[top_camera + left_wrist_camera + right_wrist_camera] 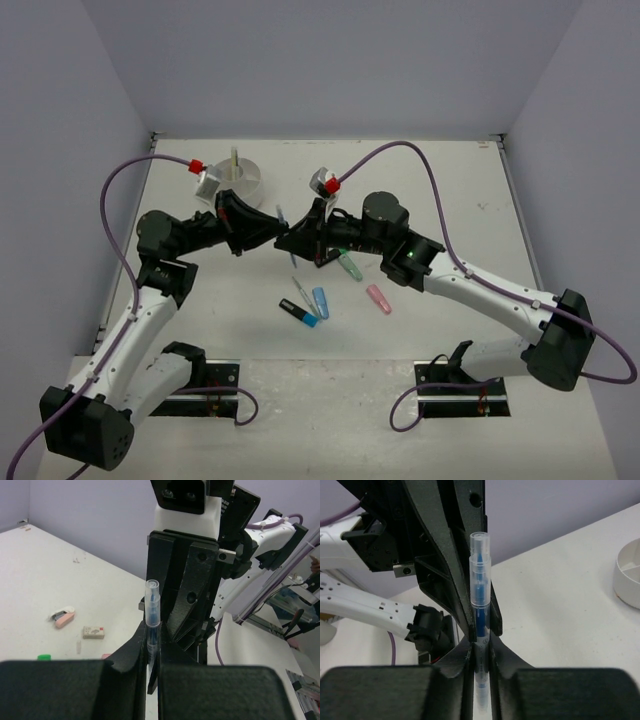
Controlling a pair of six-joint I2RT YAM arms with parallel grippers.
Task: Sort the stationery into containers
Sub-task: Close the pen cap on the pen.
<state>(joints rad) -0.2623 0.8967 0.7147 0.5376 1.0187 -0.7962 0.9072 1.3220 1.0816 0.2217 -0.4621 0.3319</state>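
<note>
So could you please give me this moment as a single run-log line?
phase: handover | left hand: shut on blue pen | right hand: shut on blue pen | tub: far-left

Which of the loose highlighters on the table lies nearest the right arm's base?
The pink highlighter; the green, light blue and dark blue ones lie further left.

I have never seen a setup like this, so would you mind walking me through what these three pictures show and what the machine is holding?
These are two robot arms bolted at a white table. The overhead picture looks down from behind them; the other two come from cameras on each wrist. The left gripper and right gripper meet mid-table, and both are closed on one thin blue pen with a clear cap, as if passing it across. A round white tub stands at the far left with a stick in it. Loose on the table lie a green highlighter, a pink one and blue ones.
</note>
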